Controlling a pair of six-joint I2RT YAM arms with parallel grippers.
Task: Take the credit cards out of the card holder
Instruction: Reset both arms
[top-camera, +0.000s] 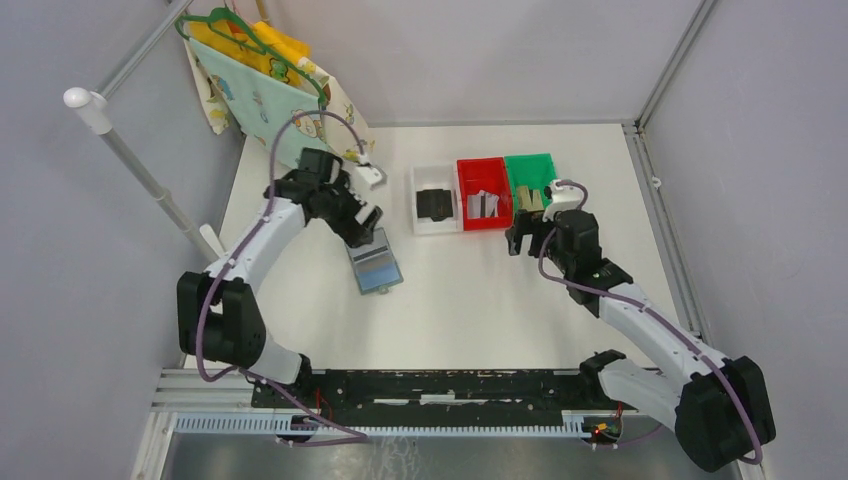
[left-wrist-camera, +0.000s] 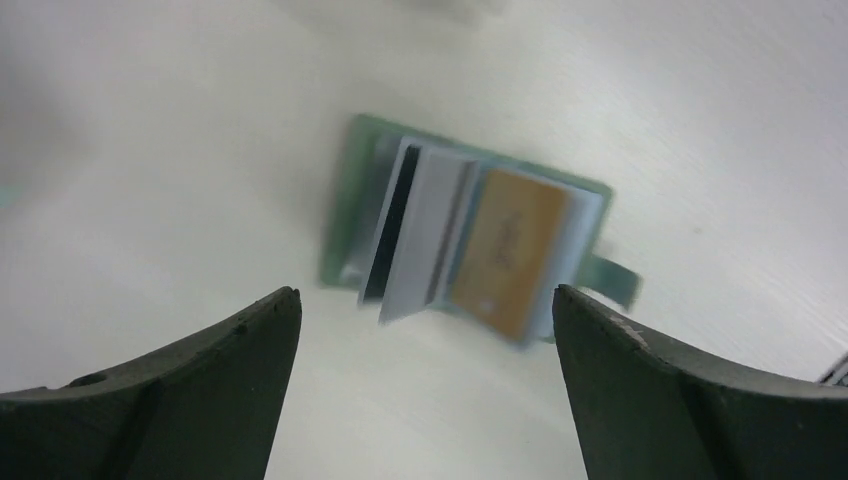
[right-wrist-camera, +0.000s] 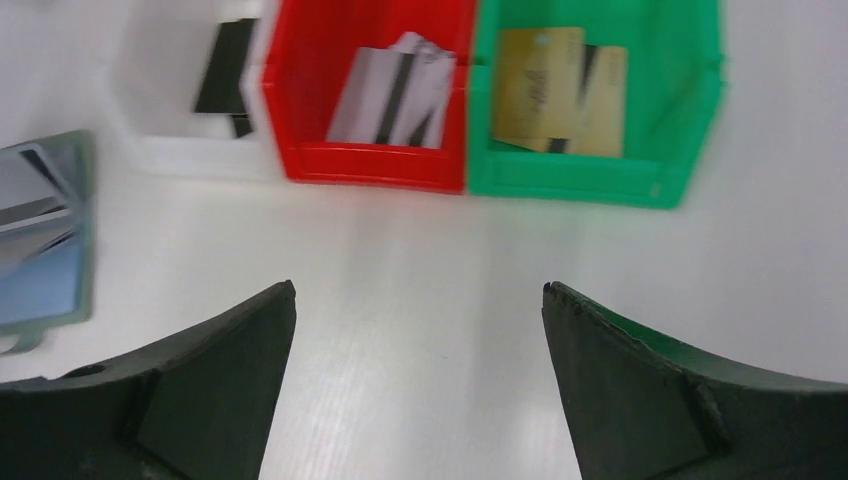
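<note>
Top view: card holder (top-camera: 376, 262) lay open on the tabletop (top-camera: 470, 300), with the left claw (top-camera: 366, 222) at its far end and the right claw (top-camera: 527, 238) beside the green bin (top-camera: 528, 168). Left wrist: jaws were wide and empty, and silver and gold credit cards (left-wrist-camera: 470, 245) sat fanned in the pockets, so best to centre on one protruding edge and pinch only that. Right wrist: claw was wide and empty, facing the red bin (right-wrist-camera: 370, 165).

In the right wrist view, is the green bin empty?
No, at least two gold cards lie inside the green bin.
</note>
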